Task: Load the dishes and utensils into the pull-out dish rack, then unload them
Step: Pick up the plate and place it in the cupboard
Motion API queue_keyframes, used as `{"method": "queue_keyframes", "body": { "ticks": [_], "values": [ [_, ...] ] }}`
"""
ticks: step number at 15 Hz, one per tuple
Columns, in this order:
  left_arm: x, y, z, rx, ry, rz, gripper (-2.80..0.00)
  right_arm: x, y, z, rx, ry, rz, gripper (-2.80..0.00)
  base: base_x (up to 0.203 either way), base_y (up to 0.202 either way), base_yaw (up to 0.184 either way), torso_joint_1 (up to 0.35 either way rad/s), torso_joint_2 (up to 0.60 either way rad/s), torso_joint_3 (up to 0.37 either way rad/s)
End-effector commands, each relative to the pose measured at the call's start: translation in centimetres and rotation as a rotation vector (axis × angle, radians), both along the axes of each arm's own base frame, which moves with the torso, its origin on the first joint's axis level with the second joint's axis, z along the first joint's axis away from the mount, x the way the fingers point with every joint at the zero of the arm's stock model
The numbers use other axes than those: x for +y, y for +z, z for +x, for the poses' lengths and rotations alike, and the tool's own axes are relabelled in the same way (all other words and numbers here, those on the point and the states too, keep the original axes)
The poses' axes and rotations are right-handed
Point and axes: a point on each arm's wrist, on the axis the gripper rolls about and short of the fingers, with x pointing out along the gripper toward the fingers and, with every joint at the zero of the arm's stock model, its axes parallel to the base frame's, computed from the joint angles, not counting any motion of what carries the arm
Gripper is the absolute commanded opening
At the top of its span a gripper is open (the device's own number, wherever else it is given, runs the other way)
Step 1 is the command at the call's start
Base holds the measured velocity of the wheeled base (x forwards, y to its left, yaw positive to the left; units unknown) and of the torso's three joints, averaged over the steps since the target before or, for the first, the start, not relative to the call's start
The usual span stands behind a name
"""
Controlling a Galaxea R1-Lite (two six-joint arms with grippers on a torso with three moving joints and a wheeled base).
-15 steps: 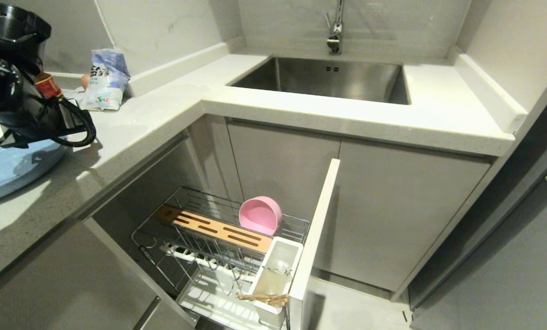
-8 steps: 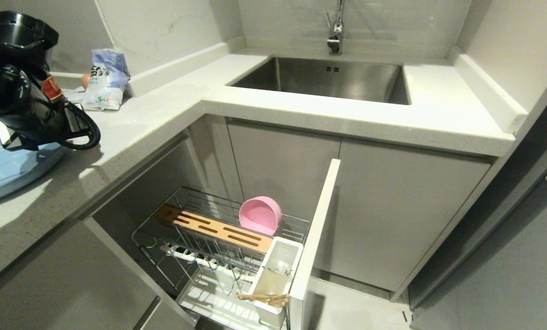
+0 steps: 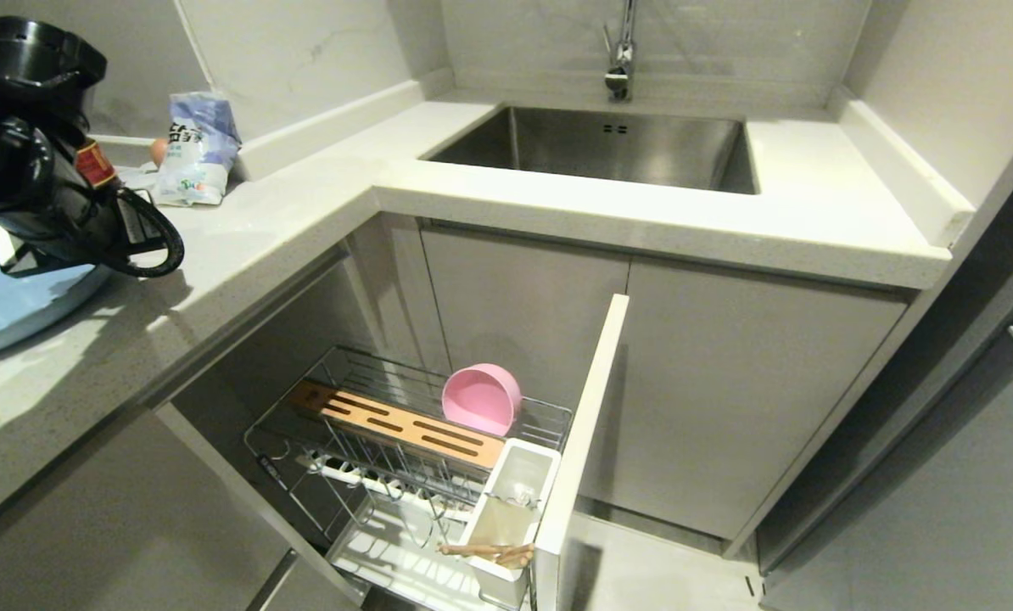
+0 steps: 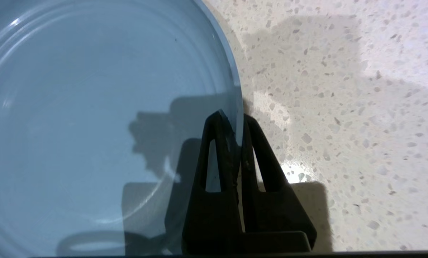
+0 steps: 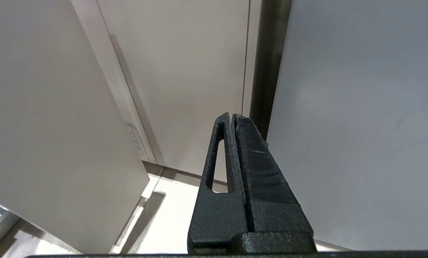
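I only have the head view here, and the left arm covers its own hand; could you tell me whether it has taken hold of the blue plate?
Observer: Yes. In the left wrist view the left hand is shut on the rim of the blue plate, one finger inside the rim and one outside.
Operator: Thank you. Is the plate clear of the counter?
Observer: I cannot tell; the speckled counter lies right beside the rim.
Operator: And the right hand, please?
Observer: The right hand is shut and holds nothing, pointing at plain cabinet panels.
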Motion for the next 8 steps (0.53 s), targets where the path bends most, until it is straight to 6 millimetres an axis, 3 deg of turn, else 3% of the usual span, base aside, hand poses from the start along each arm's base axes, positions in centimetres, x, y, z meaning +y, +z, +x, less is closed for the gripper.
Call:
{"method": "queue_keyframes", "body": {
  "ticks": [1,4,8],
  "values": [
    [-0.2,0.7,-1.0,-0.019,-0.008,-0.004,-2.8,0.0,-0.7,0.2,0.024,0.0,0.0,-2.8,0.0,0.0,0.0,0.0,0.0,0.0],
    [-0.7,1.3,-2.2,-0.039,-0.044,-0.017,-2.8,0.0,-0.7,0.2,0.024,0.0,0.0,-2.8,0.0,0.0,0.0,0.0,0.0,0.0],
    [-2.8,4.7,-7.1,-0.198,-0.117,-0.064,-2.8,0.0,-0.7,0.2,0.024,0.0,0.0,-2.8,0.0,0.0,0.0,0.0,0.0,0.0]
  ]
}}
